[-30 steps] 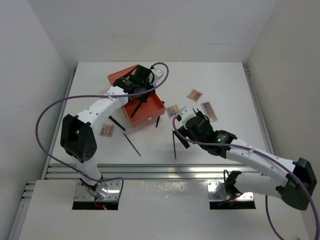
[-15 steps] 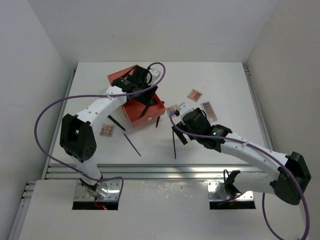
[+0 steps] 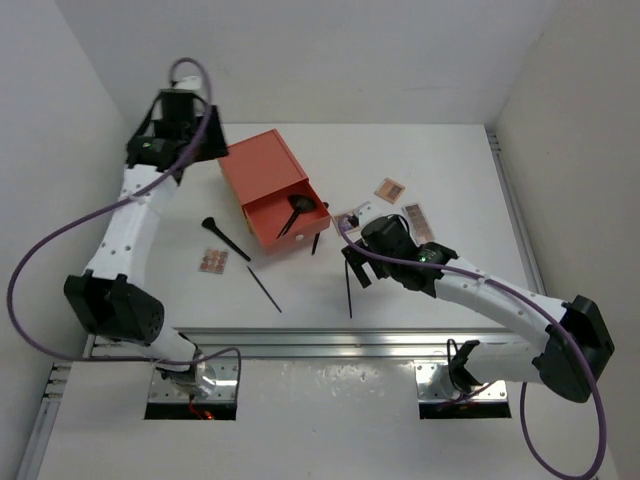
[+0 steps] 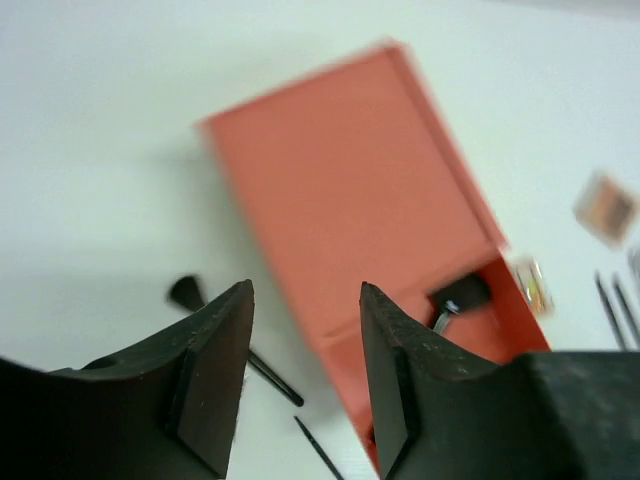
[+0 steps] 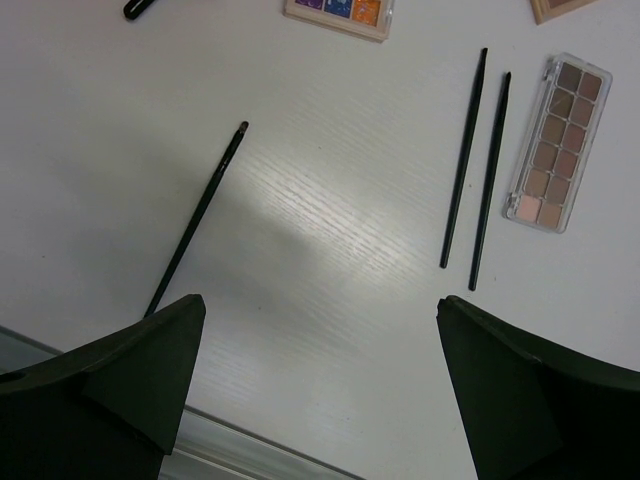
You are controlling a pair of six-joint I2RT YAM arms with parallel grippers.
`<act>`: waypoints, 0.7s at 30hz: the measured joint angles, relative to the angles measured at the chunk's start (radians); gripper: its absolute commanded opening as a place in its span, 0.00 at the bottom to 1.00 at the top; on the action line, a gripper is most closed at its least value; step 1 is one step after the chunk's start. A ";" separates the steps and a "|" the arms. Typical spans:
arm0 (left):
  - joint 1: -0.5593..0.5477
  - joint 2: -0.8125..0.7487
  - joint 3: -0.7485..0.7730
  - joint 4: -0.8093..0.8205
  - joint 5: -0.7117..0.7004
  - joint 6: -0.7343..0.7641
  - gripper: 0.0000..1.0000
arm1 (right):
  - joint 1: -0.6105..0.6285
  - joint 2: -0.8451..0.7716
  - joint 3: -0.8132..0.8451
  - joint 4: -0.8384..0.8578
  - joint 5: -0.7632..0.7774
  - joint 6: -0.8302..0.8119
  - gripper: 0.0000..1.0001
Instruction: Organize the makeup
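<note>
- We're seeing right pincer hovering wide open, empty, over two thin brushes lying beside a brown palette.
- One flared brush is lying in the orange box.
- Far back, left pincer is hanging part open, empty.

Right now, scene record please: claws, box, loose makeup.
left claw: open, empty, off to the far left of orange-red box
right claw: open, empty, by thin brush pair
drawer: open, one brush inside
loose: flared brush, nude palette, multicoloured palette
</note>
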 measured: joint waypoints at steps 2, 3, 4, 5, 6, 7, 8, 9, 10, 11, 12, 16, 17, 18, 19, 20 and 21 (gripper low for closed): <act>0.116 -0.056 -0.037 0.003 -0.009 -0.091 0.52 | 0.000 0.000 0.000 -0.006 0.000 0.011 1.00; 0.171 -0.077 -0.061 -0.002 -0.018 -0.131 0.52 | 0.000 0.000 0.000 -0.008 0.000 0.015 1.00; 0.225 -0.096 -0.096 -0.003 -0.022 -0.172 0.52 | 0.000 0.000 0.000 -0.009 0.000 0.020 1.00; 0.259 -0.111 -0.137 -0.014 -0.028 -0.212 0.54 | 0.000 0.000 0.000 -0.009 0.001 0.024 1.00; 0.301 -0.114 -0.163 -0.024 -0.031 -0.234 0.55 | 0.000 0.000 0.000 -0.009 0.001 0.030 1.00; 0.323 -0.114 -0.212 -0.024 -0.029 -0.263 0.57 | 0.000 0.000 -0.001 -0.008 0.001 0.035 1.00; 0.330 -0.108 -0.248 -0.031 -0.025 -0.282 0.57 | 0.000 0.000 -0.003 -0.008 0.001 0.040 1.00; 0.332 -0.093 -0.288 -0.042 -0.016 -0.302 0.58 | 0.000 0.000 -0.006 -0.007 0.001 0.043 1.00; 0.330 -0.065 -0.323 -0.050 -0.001 -0.316 0.60 | 0.000 0.000 -0.011 -0.008 0.001 0.045 1.00; 0.330 -0.039 -0.349 -0.049 0.012 -0.325 0.60 | 0.000 0.000 -0.014 -0.008 0.001 0.047 1.00; 0.327 -0.006 -0.378 -0.043 0.026 -0.333 0.62 | 0.000 0.000 -0.015 -0.010 0.001 0.048 1.00; 0.302 0.114 -0.451 -0.031 0.033 -0.352 0.63 | 0.000 0.001 -0.015 -0.011 0.001 0.048 1.00; 0.296 0.130 -0.455 -0.027 0.033 -0.353 0.63 | 0.000 0.001 -0.015 -0.011 0.001 0.048 1.00; 0.287 0.144 -0.455 -0.019 0.032 -0.354 0.63 | 0.000 0.001 -0.015 -0.011 0.002 0.049 1.00; 0.278 0.154 -0.455 -0.008 0.031 -0.356 0.63 | 0.000 0.002 -0.015 -0.011 0.002 0.050 1.00; 0.269 0.161 -0.455 0.005 0.030 -0.357 0.63 | 0.000 0.005 -0.015 -0.011 0.002 0.051 1.00; 0.261 0.169 -0.455 0.015 0.029 -0.357 0.63 | 0.000 0.009 -0.015 -0.011 0.002 0.053 1.00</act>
